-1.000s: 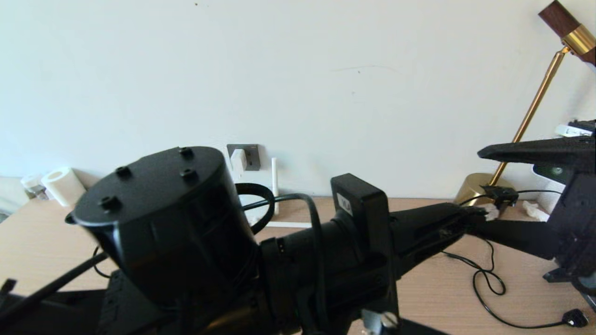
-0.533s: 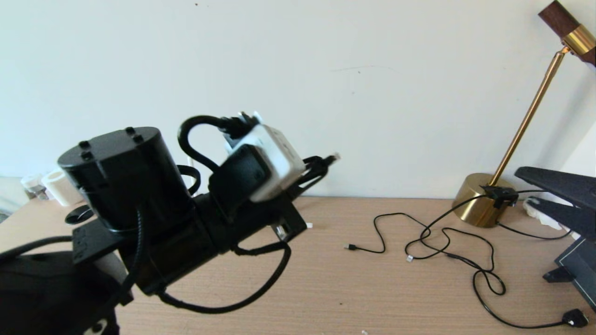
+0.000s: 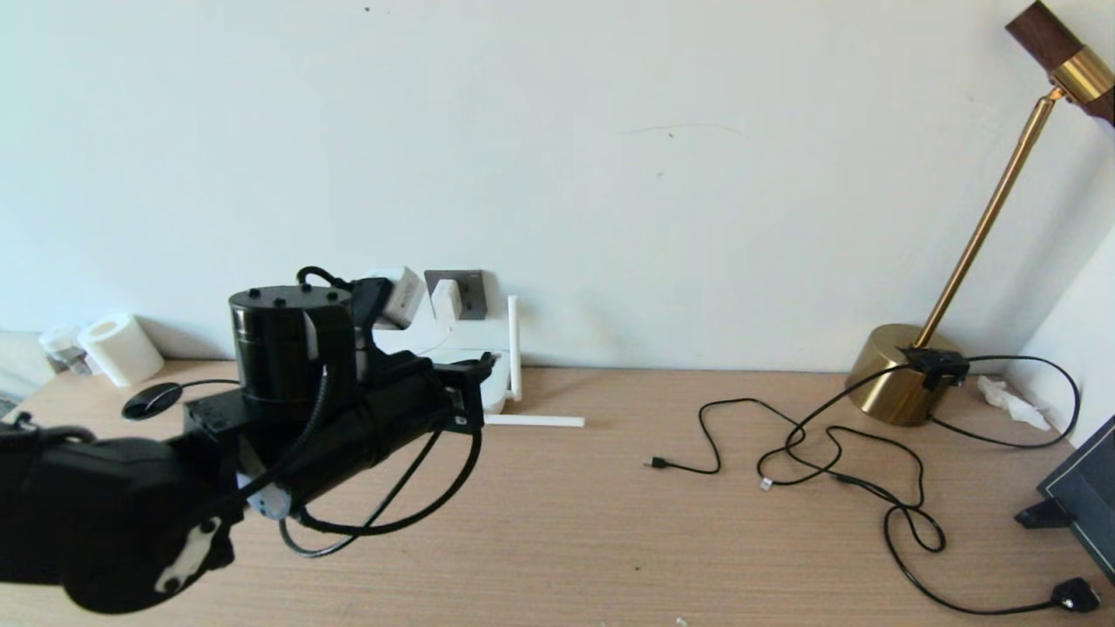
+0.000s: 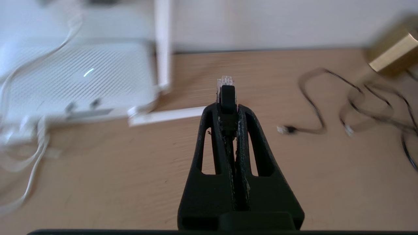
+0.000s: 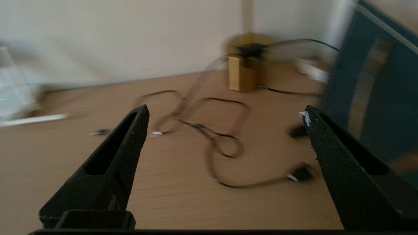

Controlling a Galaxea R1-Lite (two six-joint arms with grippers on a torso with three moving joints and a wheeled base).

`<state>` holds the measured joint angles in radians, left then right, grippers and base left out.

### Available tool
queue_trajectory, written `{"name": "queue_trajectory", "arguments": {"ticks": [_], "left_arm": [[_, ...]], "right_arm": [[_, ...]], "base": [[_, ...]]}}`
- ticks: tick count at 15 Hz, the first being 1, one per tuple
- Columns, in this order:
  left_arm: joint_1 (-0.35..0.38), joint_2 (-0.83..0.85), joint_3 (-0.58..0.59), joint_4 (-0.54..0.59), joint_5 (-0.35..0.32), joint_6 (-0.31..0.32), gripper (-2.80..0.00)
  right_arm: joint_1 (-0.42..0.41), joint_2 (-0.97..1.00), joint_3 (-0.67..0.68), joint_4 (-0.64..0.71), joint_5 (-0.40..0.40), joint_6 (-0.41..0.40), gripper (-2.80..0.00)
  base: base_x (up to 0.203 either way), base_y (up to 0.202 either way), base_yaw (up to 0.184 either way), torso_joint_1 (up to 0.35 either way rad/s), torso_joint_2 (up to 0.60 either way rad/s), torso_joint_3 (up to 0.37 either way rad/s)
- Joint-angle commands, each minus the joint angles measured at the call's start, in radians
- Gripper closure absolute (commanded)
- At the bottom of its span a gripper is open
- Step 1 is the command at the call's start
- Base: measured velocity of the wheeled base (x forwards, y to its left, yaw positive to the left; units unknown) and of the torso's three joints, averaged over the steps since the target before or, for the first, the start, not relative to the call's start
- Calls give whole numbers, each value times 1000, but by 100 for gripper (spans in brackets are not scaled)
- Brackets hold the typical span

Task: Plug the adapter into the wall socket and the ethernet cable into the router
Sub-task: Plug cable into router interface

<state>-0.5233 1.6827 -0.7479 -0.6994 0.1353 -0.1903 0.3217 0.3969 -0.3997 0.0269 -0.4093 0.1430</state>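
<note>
1. Right now the ethernet cable (image 4: 226, 85) is pinched in the left gripper (image 4: 228, 109), its clear connector poking out just past the tips, jaws clenched tight on the black boot behind it.
2. From the head view, that left gripper (image 3: 475, 364) hangs above the bench (image 3: 610, 522), just in front of the router (image 3: 470, 348), tips pointing toward it and the cable looping in a black arc under the arm.
3. Over to the router (image 4: 78, 78) in the left wrist view: flat white box against the wall, a small light glowing on its top, one antenna upright at its corner and another lying flat on the bench beside it.
4. Up on the wall, the adapter (image 3: 446, 298) sits in the wall socket (image 3: 470, 292), just above the router, its white cord trailing down toward the box.
5. Out to the right side of the bench, thin black cables (image 3: 836, 453) sprawl in loops, well apart from the router, running toward the brass lamp (image 3: 906, 383) at the wall.
6. And the right gripper (image 5: 225, 117) shows only in its own wrist view, jaws spread wide and released, nothing between them, hovering over the bench with those thin cables ahead of it.
7. Far left, a paper roll (image 3: 118, 348) stands near the wall.
</note>
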Motion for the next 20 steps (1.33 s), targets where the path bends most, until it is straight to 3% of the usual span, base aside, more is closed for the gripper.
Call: {"name": "queue_trajectory", "arguments": {"ticks": [1,4,6,8,11,14,17,20], "left_arm": [[46,25,58,0,57,-92,0],[52,40,159,-2,98,-166,0],[55,47,204,-3,134,-203,0],[60,67,215,-3,137,-236,0],[110,80,224,-5,135,-236,0],[119,114,224,-35,137,-218,0],[146,207,208,-160,138,-213,0],[204,326,200,-328,137,-138,0]], "right_arm": [[-62,-116,22,25,-55,4,-280],[-197,-123,53,-23,-108,-6,-280],[-266,-134,103,-22,-100,-77,-280],[-291,-168,171,-17,-23,-165,-280],[-303,-359,288,-18,184,-210,-280],[-311,-397,396,-122,346,-138,-280],[-314,-395,370,42,379,-137,-280],[-314,-395,372,41,399,-226,-280]], "base": [[0,0,0,0,0,0],[0,0,0,0,0,0],[0,0,0,0,0,0],[0,0,0,0,0,0],[0,0,0,0,0,0],[0,0,0,0,0,0],[0,0,0,0,0,0],[0,0,0,0,0,0]]}}
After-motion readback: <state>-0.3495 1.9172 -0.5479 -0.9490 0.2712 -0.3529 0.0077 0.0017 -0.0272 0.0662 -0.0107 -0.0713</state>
